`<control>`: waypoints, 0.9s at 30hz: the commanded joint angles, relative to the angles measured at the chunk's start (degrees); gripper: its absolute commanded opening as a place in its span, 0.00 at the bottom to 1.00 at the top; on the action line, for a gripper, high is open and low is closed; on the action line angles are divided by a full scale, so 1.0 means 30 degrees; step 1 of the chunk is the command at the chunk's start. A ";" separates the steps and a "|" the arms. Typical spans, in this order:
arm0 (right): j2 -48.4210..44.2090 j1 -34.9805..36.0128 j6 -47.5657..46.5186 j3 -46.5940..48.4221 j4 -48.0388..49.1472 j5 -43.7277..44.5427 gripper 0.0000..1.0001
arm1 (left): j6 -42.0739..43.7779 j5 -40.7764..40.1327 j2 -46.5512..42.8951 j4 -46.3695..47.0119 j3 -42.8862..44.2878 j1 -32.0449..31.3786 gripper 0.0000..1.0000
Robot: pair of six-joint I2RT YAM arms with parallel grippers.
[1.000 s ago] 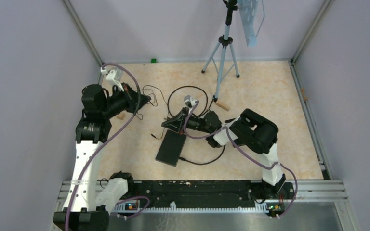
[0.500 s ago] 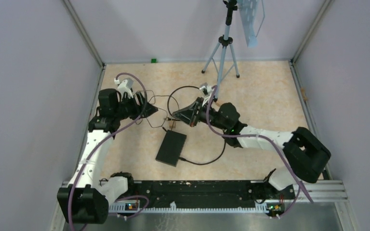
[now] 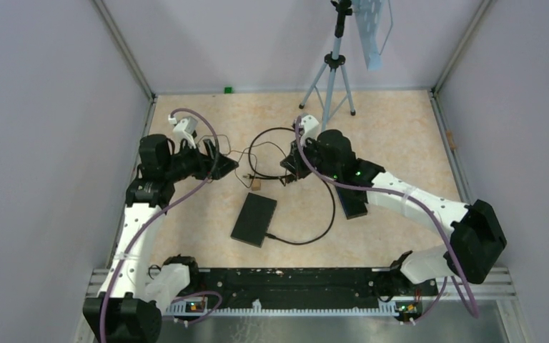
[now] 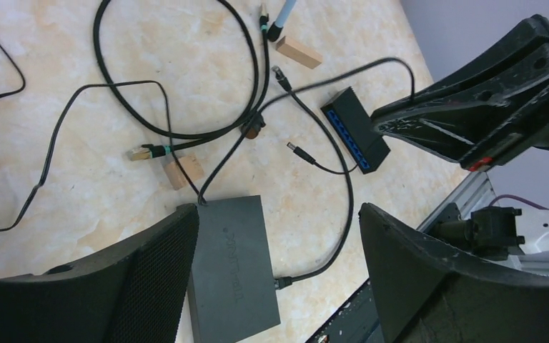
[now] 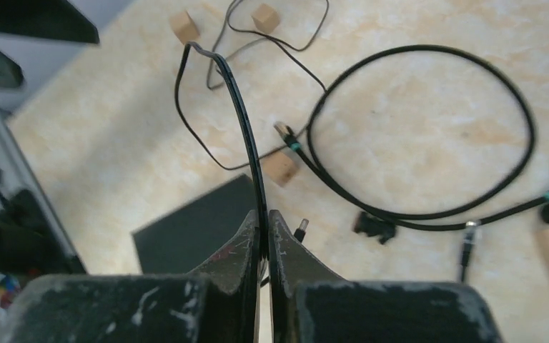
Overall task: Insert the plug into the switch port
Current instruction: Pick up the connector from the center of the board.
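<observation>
The switch [image 4: 355, 131], a small black box with a row of blue ports, lies flat on the table; in the top view it [image 3: 354, 204] is partly under my right arm. A plug [image 4: 143, 151] with a gold tip and green boot lies loose at the end of a thick black cable [image 5: 429, 53], held by nothing; the right wrist view shows this plug [image 5: 283, 131] too. My right gripper [image 5: 261, 214] is shut on a thin black cable [image 5: 239, 100] that arches upward. My left gripper [image 4: 279, 264] is open and empty above the table.
A large flat black box [image 3: 254, 219] lies mid-table with a cable running from it. A small barrel plug [image 5: 302, 229] lies beside my right fingertips. Wooden blocks [image 4: 184, 171] [image 4: 299, 52] lie among the cables. A tripod [image 3: 331, 75] stands at the back.
My left gripper has opened wide and shifted slightly right. My right arm has drawn back to the right, its gripper staying shut on the thin cable.
</observation>
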 commanded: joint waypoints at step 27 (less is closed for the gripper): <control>-0.9172 0.2875 -3.7979 -0.3674 0.2157 -0.4403 0.00 | -1.0164 -0.1912 0.0262 0.3854 0.4974 -0.6163 0.89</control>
